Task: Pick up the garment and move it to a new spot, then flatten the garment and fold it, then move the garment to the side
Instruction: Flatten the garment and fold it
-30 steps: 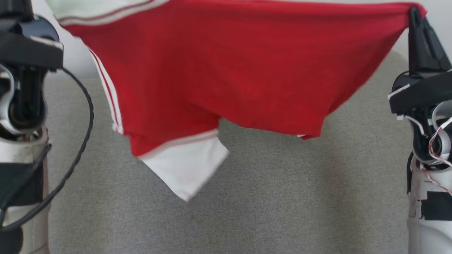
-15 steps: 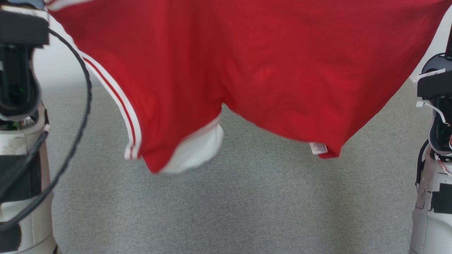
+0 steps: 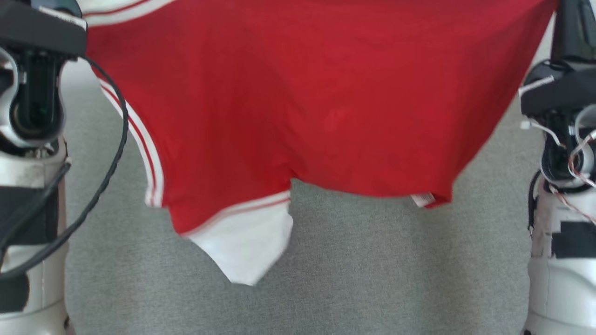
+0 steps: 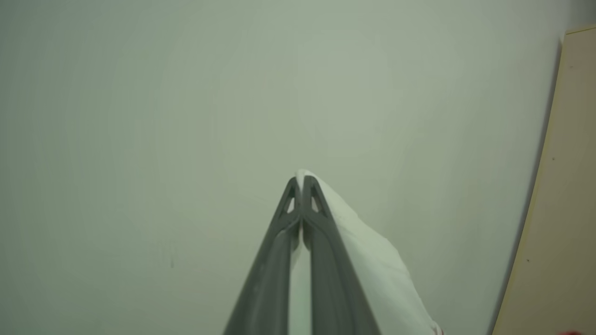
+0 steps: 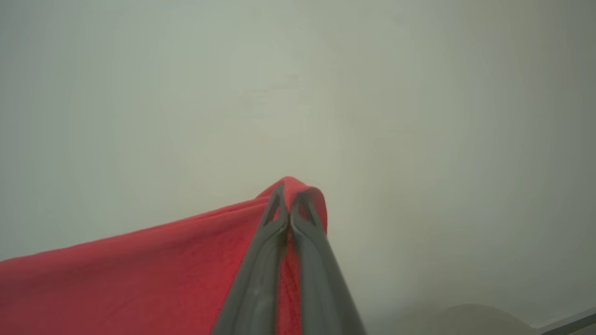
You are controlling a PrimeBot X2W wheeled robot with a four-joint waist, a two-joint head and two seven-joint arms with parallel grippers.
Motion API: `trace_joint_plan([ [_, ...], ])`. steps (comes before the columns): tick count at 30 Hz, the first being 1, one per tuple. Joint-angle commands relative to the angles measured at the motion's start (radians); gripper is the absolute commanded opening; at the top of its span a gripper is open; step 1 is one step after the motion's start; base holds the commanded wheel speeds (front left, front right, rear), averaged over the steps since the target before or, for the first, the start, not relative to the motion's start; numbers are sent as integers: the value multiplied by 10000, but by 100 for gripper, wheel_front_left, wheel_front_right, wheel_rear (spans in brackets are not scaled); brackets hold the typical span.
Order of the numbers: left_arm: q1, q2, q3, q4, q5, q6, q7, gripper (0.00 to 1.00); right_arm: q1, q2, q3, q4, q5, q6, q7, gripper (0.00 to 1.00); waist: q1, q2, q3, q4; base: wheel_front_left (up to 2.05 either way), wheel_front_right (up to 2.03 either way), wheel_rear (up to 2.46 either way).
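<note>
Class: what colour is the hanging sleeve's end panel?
White sleeve panel on the red fabric garment; head view best.

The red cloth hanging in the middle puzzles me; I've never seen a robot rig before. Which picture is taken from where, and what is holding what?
This is a two-armed robot handling laundry. The wide picture comes from a camera on its head, looking down. Its left arm and right arm stand at the sides. Between them hangs a red garment with white trim, over a grey fabric surface. The other two pictures come from cameras on the wrists, looking along each arm's two dark fingers toward a plain wall. The left pincer is shut on a white edge of the garment; the right pincer is shut on a red edge.
</note>
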Motion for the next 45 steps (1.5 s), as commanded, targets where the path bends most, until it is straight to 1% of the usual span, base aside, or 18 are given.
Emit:
trace_joint_plan([
  [1,-315,87,-63,200,199,-52,-156,0,-338,-14,104,301,114,11,-133,0,0,0,456,-162,0,0,0],
  [3,-673,188,-194,528,490,-65,-412,0,-821,-6,298,827,65,11,-356,0,0,0,690,-230,0,0,0],
  [6,-1375,247,-246,986,901,-77,-1119,0,-1695,52,527,1637,-63,11,-918,0,0,0,1046,-333,0,0,0],
  [10,-2393,368,-342,1387,1603,-131,-2484,0,-2855,122,608,2647,-346,11,-2131,0,0,0,1407,-456,0,0,0],
  [12,-2909,385,-382,1367,1919,-170,-2936,0,-3353,136,546,3107,-636,11,-2855,0,0,0,1528,-495,0,0,0],
  [14,-3316,350,-390,1106,2280,-179,-3117,0,-3737,130,453,3510,-910,11,-3585,0,0,0,1644,-519,0,0,0],
  [17,-3505,62,-181,309,2529,-242,-3139,0,-4114,55,320,4017,-1282,11,-4170,0,0,0,1869,-480,0,0,0],
  [19,-3060,-16,-486,47,2556,-229,-3142,0,-4173,-13,335,4263,-1418,10,-4337,0,0,0,2024,-406,0,0,0],
  [22,-2459,203,-1139,-113,2202,-236,-3147,0,-3888,-174,491,4608,-1537,11,-4443,0,0,0,2189,-266,0,0,0],
  [27,-1267,579,-2016,-306,1357,-241,-3147,0,-3358,-578,717,4898,-1538,11,-4477,0,0,0,2216,-15,0,0,0],
  [29,-672,742,-2410,-443,869,-242,-3148,0,-2949,-639,929,4981,-1362,11,-4476,0,0,0,2090,90,0,0,0],
  [30,-672,742,-2410,-443,869,-242,-3148,0,-2949,-639,929,4981,-1362,11,-4476,0,0,0,2090,90,0,0,0],
  [33,251,1043,-3001,-840,56,-243,-3150,0,-2322,-855,1491,5090,-860,11,-4459,0,0,0,1798,266,0,0,0],
  [35,985,1240,-3383,-1098,-573,-243,-3147,0,-1753,-1173,1762,5086,-555,11,-4251,0,0,0,1540,392,0,0,0],
  [39,2533,1666,-3791,-1953,-1872,-242,-2803,0,-259,-1524,1976,4501,413,11,-3120,0,0,0,1029,636,0,0,0],
  [42,3806,2035,-3825,-2776,-2584,-175,-2403,0,977,-1758,1556,3625,761,11,-2200,0,0,0,710,725,0,0,0],
  [45,5086,2504,-3900,-3531,-3054,81,-1987,0,2252,-1565,901,2669,825,11,-1317,0,0,0,471,790,0,0,0],
])
